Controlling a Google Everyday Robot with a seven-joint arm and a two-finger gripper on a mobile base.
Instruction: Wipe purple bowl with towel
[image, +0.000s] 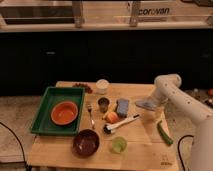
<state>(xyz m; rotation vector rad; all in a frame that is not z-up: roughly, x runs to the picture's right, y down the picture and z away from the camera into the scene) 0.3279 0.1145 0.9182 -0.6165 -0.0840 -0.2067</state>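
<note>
The white arm (196, 116) enters from the lower right corner of the frame and rises up and left to a rounded joint at right of centre. From there it bends down and left, ending in the gripper (148, 104), which sits low, just right of the frame's middle.
</note>
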